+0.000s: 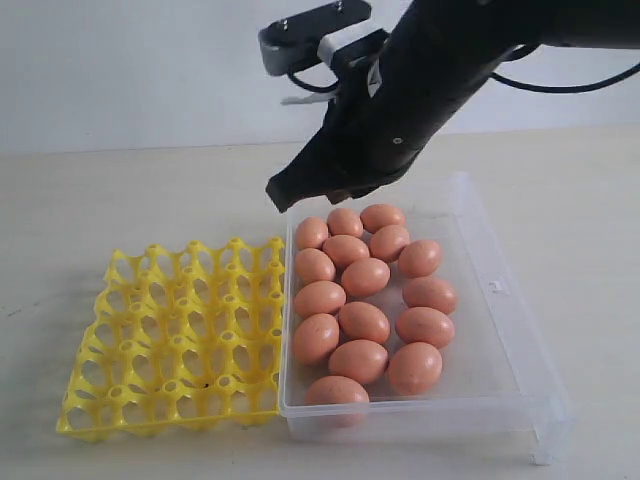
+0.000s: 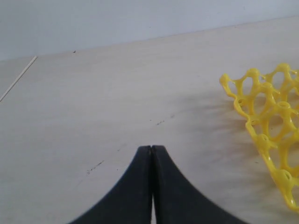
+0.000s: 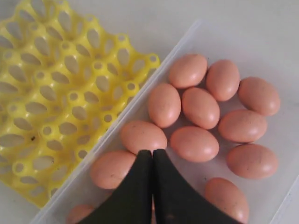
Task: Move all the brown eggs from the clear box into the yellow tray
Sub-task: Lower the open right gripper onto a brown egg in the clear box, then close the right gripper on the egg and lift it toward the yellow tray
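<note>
Several brown eggs (image 1: 365,277) lie loose in the clear box (image 1: 500,290) at the right of the table. The yellow tray (image 1: 170,340) sits against the box's left side, and no egg shows in its cups. My right gripper (image 1: 280,195) hangs shut and empty above the box's far left corner. In the right wrist view its tips (image 3: 152,151) hover over the eggs (image 3: 201,107) near the box (image 3: 285,135) wall beside the tray (image 3: 60,93). My left gripper (image 2: 151,147) is shut over bare table, with a corner of the tray (image 2: 271,121) off to one side. The exterior view does not show it.
The right arm's black body (image 1: 430,70) reaches in from the upper right over the far end of the box. Bare pale tabletop (image 1: 120,200) surrounds the tray and box. A white wall stands behind the table.
</note>
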Controlling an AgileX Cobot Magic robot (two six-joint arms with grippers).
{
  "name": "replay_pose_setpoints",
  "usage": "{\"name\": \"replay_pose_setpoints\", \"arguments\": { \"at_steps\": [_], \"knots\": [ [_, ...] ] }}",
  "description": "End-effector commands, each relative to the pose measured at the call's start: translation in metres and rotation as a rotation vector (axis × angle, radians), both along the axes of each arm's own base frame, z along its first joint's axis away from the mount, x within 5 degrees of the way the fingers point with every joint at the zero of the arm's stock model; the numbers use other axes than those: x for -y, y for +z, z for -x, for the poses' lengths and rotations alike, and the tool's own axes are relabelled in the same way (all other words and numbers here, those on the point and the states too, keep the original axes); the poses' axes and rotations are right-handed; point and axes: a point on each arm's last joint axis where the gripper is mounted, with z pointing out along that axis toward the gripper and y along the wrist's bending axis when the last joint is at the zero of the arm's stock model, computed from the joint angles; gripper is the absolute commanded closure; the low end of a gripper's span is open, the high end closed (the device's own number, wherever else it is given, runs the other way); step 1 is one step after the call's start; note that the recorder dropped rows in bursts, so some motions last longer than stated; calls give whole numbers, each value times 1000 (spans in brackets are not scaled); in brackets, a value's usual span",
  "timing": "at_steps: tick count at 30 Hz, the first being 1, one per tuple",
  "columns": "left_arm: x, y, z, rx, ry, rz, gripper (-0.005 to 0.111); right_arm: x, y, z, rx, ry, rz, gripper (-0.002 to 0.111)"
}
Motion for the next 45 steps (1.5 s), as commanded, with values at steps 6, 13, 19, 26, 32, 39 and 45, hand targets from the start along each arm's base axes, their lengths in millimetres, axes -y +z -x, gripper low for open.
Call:
{"name": "replay_pose_setpoints", "arguments": {
  "at_steps": [6, 13, 19, 26, 32, 39, 45],
  "knots": [
    [0, 2, 0, 19, -6, 6, 107, -3, -30, -23, -105, 20, 305, 71],
    [0, 2, 0, 19, -6, 6, 107, 9, -60, -40, -254, -312, 266, 38],
    [0, 2, 0, 19, -6, 6, 107, 20, -74, -56, -275, -391, 251, 39],
    [0, 2, 0, 19, -6, 6, 107, 45, -81, -79, -227, -596, 195, 39],
    [0, 2, 0, 19, -6, 6, 107, 50, -92, -89, -207, -602, 189, 39],
    [0, 2, 0, 19, -6, 6, 107, 50, -114, -94, -219, -592, 225, 39],
    [0, 2, 0, 19, -6, 6, 107, 55, -125, -101, -204, -590, 239, 39]
  ]
}}
